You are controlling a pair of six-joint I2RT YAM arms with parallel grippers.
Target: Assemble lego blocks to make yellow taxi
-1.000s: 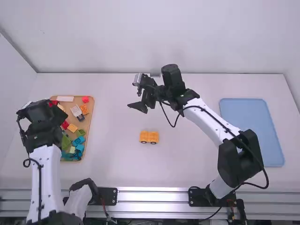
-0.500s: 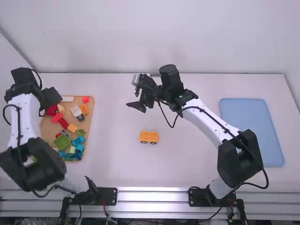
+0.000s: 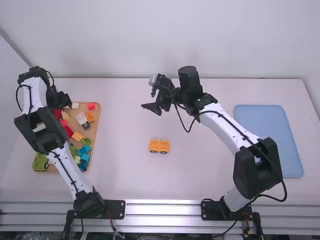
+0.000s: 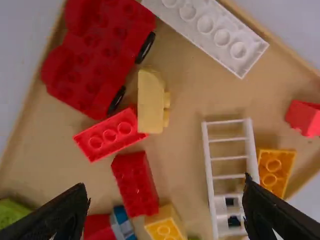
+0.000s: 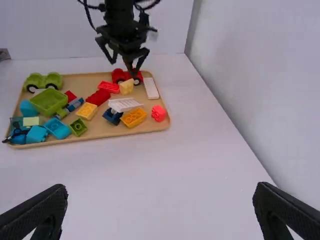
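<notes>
Just to the base side of the left gripper (image 4: 165, 195), down in the tray (image 4: 185, 100), there it is: the pale yellow sloped block (image 4: 151, 100), snug against a red brick (image 4: 111, 134)! That looks the likeliest pick. The left arm is clearly nearer, its fingers spread wide with nothing between them. And the block's long axis runs across the line from fingertip to fingertip, so they could, I'd judge, close on its narrow width with little turning. Mind that red brick, though, crowding one end! Well apart, on the left gripper's inward side, sits the orange-yellow wheeled base (image 3: 159, 146), long axis side to side. It's closer to the right gripper (image 5: 161, 197), also wide open and empty, and lies toward the arm bases from it.
</notes>
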